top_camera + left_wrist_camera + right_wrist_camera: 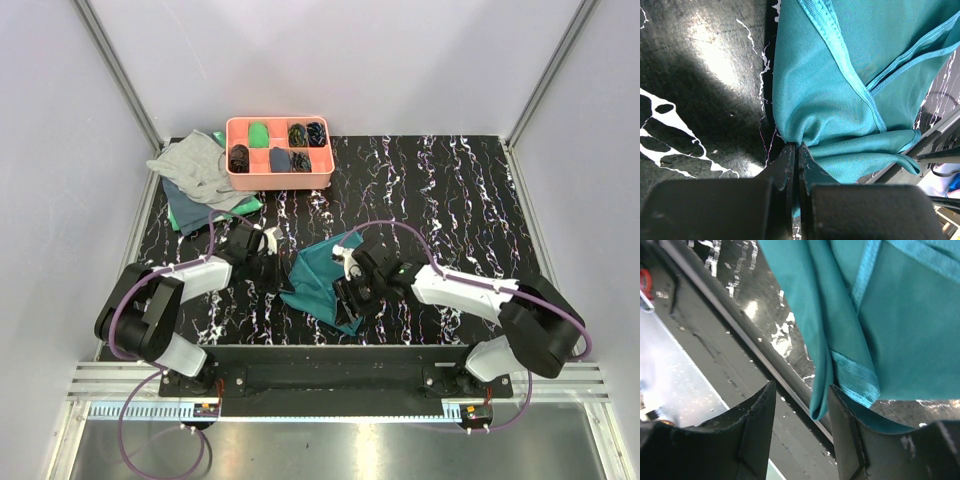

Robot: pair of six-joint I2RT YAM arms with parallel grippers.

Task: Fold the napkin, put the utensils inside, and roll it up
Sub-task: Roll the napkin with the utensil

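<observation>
Closest to the left wrist camera, the left gripper (pixel 796 147) is clamped shut, its black jaws pressed together on a bunched edge of the napkin (pixel 840 100). From that pinch the teal cloth fans up and to the right in soft creases. A stitched hem runs diagonally across it, and a second layer is folded over beneath. The weave and the hem stitching are plain in this view, while from overhead the napkin (pixel 322 275) is only a crumpled teal shape with a pointed lower corner. It lies on the counter (pixel 450 200) near the front edge, between the two grippers.

The overhead view alone gives the layout. The left gripper (pixel 272 262) meets the napkin's left side, and the right gripper (pixel 352 290) sits over its lower right part.

The right wrist view shows that the right gripper (pixel 802 390) is open, with its jaws standing well apart. A folded, hemmed corner of the napkin (pixel 880 315) hangs down into the gap close to one jaw, and it is not pinched. Under it run the counter's glossy black and white marbling and its near edge.

Only the overhead view takes in the far left of the counter. A grey cloth (pixel 190 165) lies crumpled there on a blue-grey cloth (pixel 190 215). Just to their right a salmon-pink tray (pixel 280 181) with compartments holds one green rolled bundle and several dark ones.
</observation>
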